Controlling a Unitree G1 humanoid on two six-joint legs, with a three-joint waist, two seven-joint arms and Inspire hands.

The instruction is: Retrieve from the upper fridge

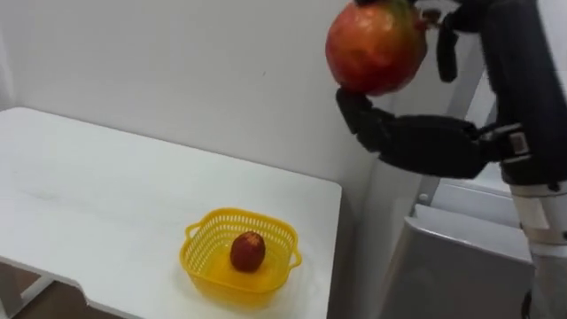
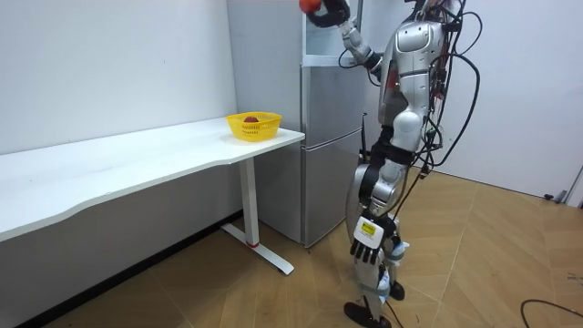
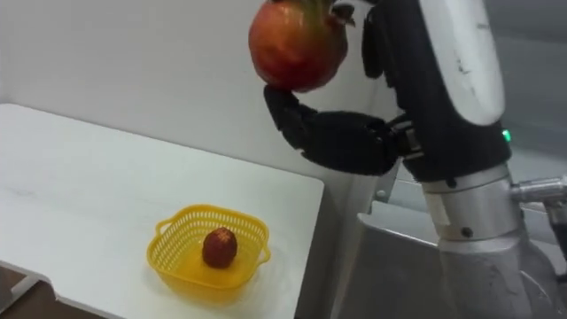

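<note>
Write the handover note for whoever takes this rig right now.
The right hand is raised high, shut on the large red fruit, beside the fridge.
The left hand hangs idle by the thigh.
The yellow basket stands near the corner of the white table, with a smaller red fruit in it.
Done: fruit in hand. Left: probably setting it in the basket.

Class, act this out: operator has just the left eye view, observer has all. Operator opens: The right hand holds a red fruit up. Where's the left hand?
Observer: The left hand hangs low beside its leg.
Operator: Where does the robot stand?
Observer: Upright on a wooden floor, close by the grey fridge.
Operator: And the table?
Observer: The white table runs far toward the room view's left; the yellow basket sits at its fridge end.
</note>
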